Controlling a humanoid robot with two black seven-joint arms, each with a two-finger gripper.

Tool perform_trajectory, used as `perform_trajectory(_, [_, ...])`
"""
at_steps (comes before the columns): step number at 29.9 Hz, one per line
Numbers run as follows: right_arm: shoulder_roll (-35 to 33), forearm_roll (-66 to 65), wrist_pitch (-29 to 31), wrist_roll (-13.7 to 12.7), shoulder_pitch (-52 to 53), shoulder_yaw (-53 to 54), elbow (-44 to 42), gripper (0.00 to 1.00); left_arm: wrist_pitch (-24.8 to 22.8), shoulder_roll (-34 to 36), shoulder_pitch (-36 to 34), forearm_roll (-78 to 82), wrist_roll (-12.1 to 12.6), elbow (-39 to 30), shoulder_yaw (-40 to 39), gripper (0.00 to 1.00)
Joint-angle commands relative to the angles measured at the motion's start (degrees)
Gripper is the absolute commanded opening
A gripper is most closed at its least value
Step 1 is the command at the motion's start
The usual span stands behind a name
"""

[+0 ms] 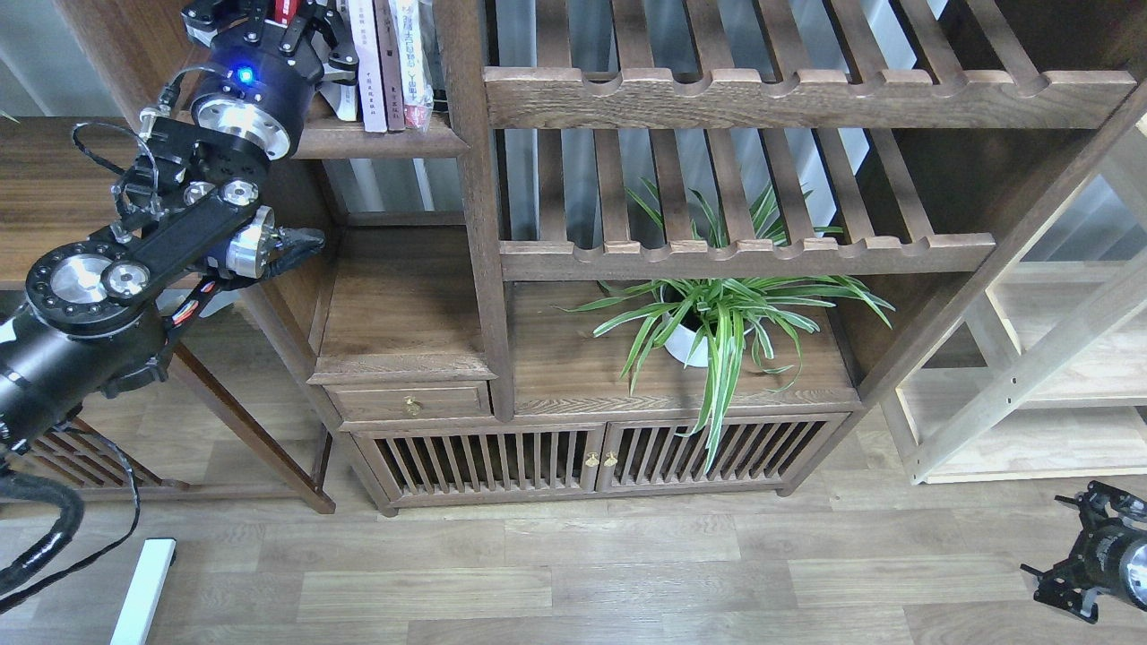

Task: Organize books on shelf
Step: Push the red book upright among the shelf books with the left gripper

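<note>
Here, in the head view, the left pincer (pixel 269 22) reaches up at eleven o'clock to the shelf (pixel 376 139), its dark fingers crowded against something red at the top edge; whether they are clamped on it or merely beside it I cannot tell. The books (pixel 387 63) stand upright on that board, just at three o'clock of the pincer, a pale spine nearest, then a brown one, then a white one with red print near the post (pixel 466 179). The likely trouble: a sideways nudge from the wrist could tip the upright row or push a slim volume off the rounded front edge. The right pincer (pixel 1066 587) hangs low at five o'clock over the floor (pixel 573 573), too small and dark to read, well apart from the potted plant (pixel 717 313).
</note>
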Motion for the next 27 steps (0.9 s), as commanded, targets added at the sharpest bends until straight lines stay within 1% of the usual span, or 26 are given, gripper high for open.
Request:
perform_trajectory(1, [0.09, 0.08, -0.01, 0.00, -0.02, 0.00, 0.00, 1.00, 0.02, 0.53, 0.01, -2.92, 1.31, -0.51, 0.03, 0.66])
perform_trajectory(4, [0.00, 0.08, -0.09, 0.00, -0.02, 0.00, 0.00, 1.00, 0.02, 0.79, 0.10, -3.98, 2.28, -0.87, -0.06, 0.71])
perform_trajectory(10, [0.00, 0.17, -0.09, 0.00, -0.02, 0.00, 0.00, 1.00, 0.02, 2.28, 0.36, -4.25, 4.74, -3.67, -0.50, 0.74])
perform_trajectory(18, [0.00, 0.34, -0.09, 0.00, -0.11, 0.00, 0.17, 1.00, 0.02, 5.27, 0.19, -7.23, 9.40, -9.21, -0.67, 0.75])
perform_trajectory(21, [0.00, 0.34, -0.09, 0.00, -0.11, 0.00, 0.17, 1.00, 0.02, 6.77, 0.19, -7.67, 11.50, -11.32, -0.67, 0.75])
perform_trajectory(22, [-0.09, 0.34, -0.09, 0.00, -0.11, 0.00, 0.17, 1.00, 0.02, 7.47, 0.27, -7.76, 12.38, -12.28, -0.67, 0.75])
perform_trajectory(26, [-0.53, 0.34, -0.09, 0.00, -0.11, 0.00, 0.17, 1.00, 0.02, 10.02, 0.19, -10.91, 14.23, -15.28, -0.67, 0.75])
perform_trajectory(27, [-0.53, 0.34, -0.09, 0.00, -0.11, 0.00, 0.17, 1.00, 0.02, 10.89, 0.19, -12.32, 15.02, -16.06, -0.67, 0.76])
